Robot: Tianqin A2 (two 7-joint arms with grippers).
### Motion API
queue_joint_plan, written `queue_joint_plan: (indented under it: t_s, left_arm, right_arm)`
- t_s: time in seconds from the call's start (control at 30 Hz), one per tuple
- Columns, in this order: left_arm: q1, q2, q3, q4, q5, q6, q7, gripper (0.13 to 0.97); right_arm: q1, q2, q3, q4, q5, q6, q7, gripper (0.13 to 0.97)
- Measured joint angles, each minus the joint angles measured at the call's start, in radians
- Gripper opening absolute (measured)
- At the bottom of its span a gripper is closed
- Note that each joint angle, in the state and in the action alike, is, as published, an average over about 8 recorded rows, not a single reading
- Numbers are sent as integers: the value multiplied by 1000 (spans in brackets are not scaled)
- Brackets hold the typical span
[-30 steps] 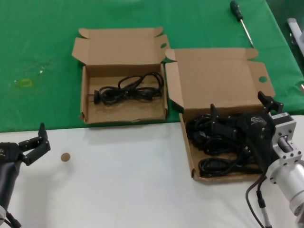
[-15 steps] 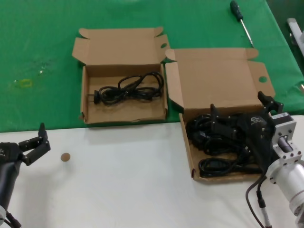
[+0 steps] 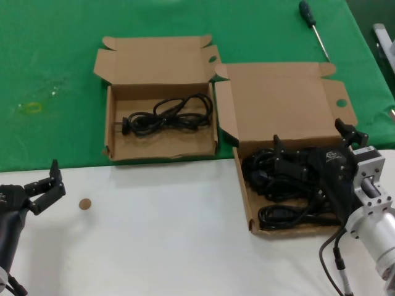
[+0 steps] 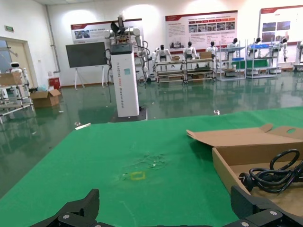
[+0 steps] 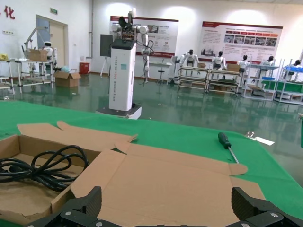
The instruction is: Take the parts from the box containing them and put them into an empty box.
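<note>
The wider brown box, with a plain lid that has a round hole, holds several black power cords. My right gripper hovers over these cords, open and empty, facing the lid. The narrower box with curved lid tabs holds one looped black cord. That cord also shows in the left wrist view and the right wrist view. My left gripper is open and empty over the white table at the near left, apart from both boxes.
A dark-handled screwdriver lies on the green cloth beyond the wider box; it shows in the right wrist view. A small brown disc lies on the white table. A metal object sits at the far right edge.
</note>
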Motion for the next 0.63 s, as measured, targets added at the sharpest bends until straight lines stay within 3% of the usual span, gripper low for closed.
queue_joint_plan:
  t_s: [0.63]
  left_arm:
    - [0,0,0,0,0,0,0,966]
  right_arm:
    - [0,0,0,0,0,0,0,966]
